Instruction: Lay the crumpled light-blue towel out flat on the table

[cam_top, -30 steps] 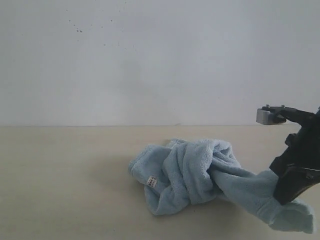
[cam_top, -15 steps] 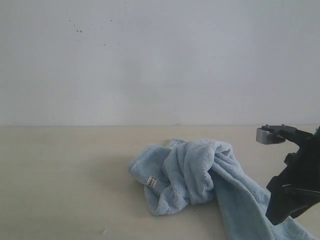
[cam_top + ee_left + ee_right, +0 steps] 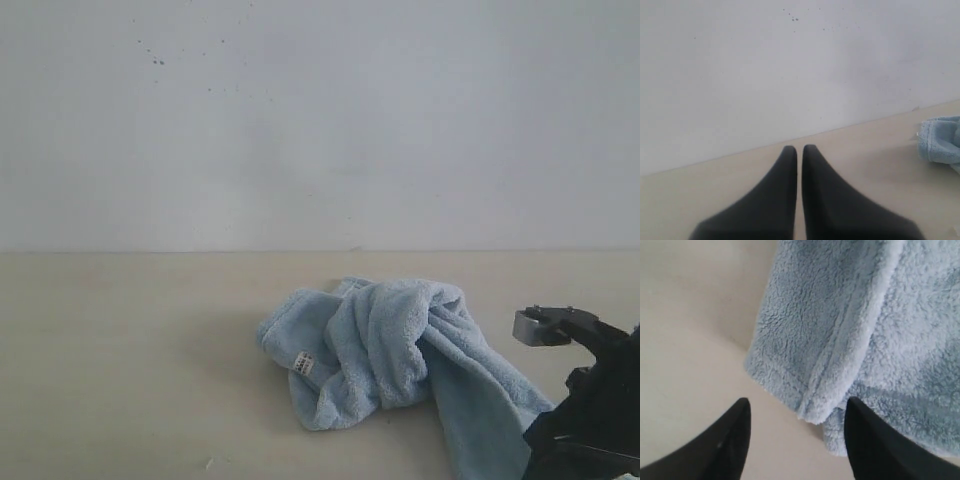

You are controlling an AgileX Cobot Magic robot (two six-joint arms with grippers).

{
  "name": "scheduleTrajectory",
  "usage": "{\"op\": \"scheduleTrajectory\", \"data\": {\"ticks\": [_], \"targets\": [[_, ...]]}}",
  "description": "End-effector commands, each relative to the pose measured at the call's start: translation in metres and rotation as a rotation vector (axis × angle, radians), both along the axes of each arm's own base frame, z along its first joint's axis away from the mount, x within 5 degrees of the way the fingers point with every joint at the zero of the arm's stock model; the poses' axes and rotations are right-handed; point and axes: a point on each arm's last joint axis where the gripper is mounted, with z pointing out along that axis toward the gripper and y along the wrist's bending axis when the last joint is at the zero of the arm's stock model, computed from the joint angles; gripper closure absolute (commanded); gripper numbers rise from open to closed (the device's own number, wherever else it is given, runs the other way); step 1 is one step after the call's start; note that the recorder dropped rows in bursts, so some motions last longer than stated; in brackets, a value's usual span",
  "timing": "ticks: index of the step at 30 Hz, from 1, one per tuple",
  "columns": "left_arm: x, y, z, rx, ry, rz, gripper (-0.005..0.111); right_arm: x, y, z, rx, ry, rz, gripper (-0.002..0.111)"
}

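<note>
Pinching the soft, limp towel [image 3: 840,340] at its near hemmed corner suits the wide-apart right gripper [image 3: 796,401]; left gripper [image 3: 799,148] sits closed.

towel [image 3: 400,350] on table [image 3: 130,370], right of centre
</note>
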Motion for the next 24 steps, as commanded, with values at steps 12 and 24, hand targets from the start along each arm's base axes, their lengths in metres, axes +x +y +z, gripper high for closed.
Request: {"op": "scheduleTrajectory", "data": {"ticks": [12, 24], "targets": [[0.000, 0.000, -0.001, -0.002, 0.002, 0.001, 0.103, 0.008, -0.001, -0.017, -0.012, -0.039, -0.015, 0.055], [0.000, 0.000, -0.001, -0.002, 0.002, 0.001, 0.103, 0.011, 0.009, -0.032, 0.101, -0.002, -0.001, 0.060]]}}
